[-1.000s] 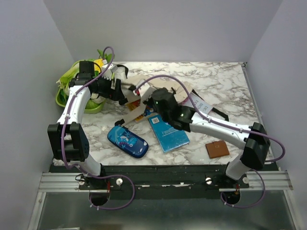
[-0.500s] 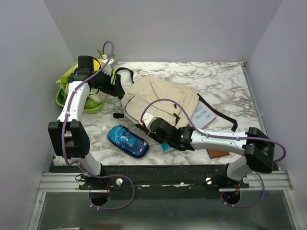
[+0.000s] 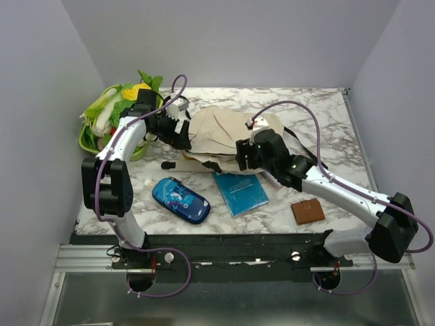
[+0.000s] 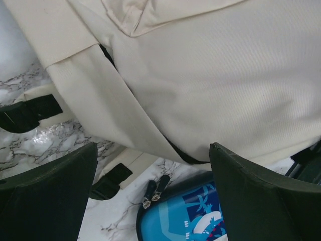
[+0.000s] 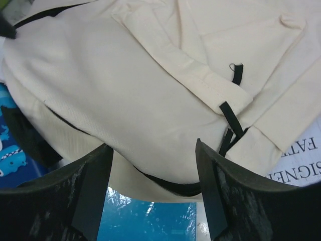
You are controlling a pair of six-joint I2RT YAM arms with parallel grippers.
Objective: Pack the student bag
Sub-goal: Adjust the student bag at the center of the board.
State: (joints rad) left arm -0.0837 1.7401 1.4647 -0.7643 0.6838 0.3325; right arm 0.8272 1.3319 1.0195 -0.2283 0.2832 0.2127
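Cream cloth of the bag (image 3: 224, 129) lies slumped on the marble surface (image 3: 319, 115), with one tool at its left edge and the other at its near edge.

The left tool (image 4: 153, 150) hangs with its jaws wide apart and nothing between them. The bag fills the space ahead of its fingers (image 4: 45, 201), and a fold with black trim crosses just beyond the tips. Under this tool lie a black-tipped strap (image 4: 113, 179) and the blue pencil case (image 4: 185, 218), whose zipper pulls (image 4: 155, 188) point toward the bag.

The right tool (image 5: 153, 145) is also spread wide and grips nothing. I cannot tell whether it touches the cloth. Ahead of it the bag shows a black zipper line and small black tabs (image 5: 228, 113). Beneath its fingers a blue book (image 5: 150, 221) shows past the bag's edge. To the right of this tool a printed sheet (image 5: 306, 160) peeks from under the cloth.

A brown square (image 3: 308, 211) lies back along the right arm, well apart from its tool. A green basket (image 3: 87, 141) of vegetables sits behind the left tool.
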